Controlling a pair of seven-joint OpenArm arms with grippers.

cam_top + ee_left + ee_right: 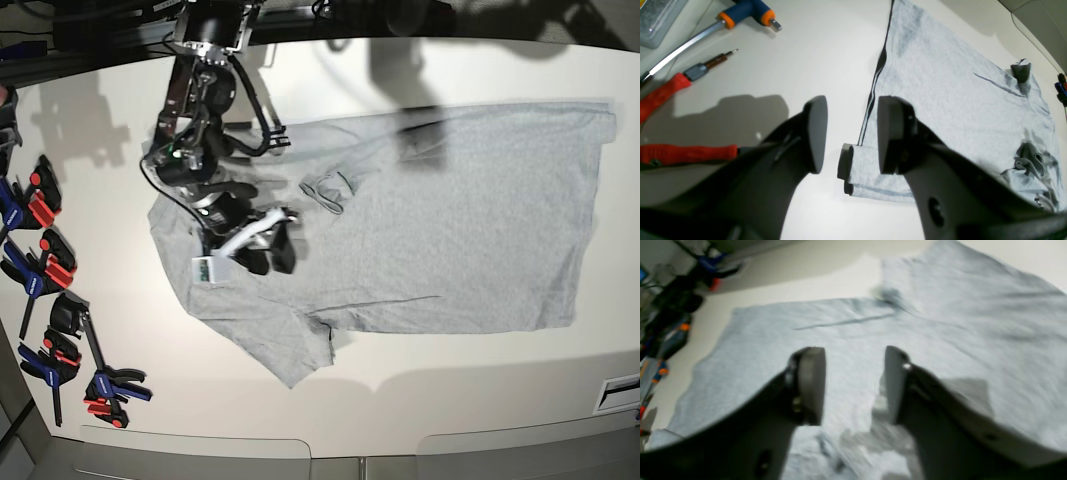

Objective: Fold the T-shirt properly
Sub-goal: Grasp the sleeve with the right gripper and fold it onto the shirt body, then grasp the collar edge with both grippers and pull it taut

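bunch of blue/red clamps point(45, 300) at 9 o'clock, red-handled screwdriver point(680, 83) and orange-blue T-handle wrench point(740, 13) around 10 on the white table point(470, 380)

Soft heathered cloth T-shirt point(450, 220), matt table point(450, 380) — smooth

A light heather-grey T-shirt point(440, 220) is shown on an off-white table point(400, 400). Dark grey fingers point(816, 133) are seen on the left gripper point(850, 133). Red-handled screwdrivers point(663, 93) and a blue-and-orange tool point(746, 11) are visible; clamps point(50, 270) appear blue, black and red, possibly orange-tipped.
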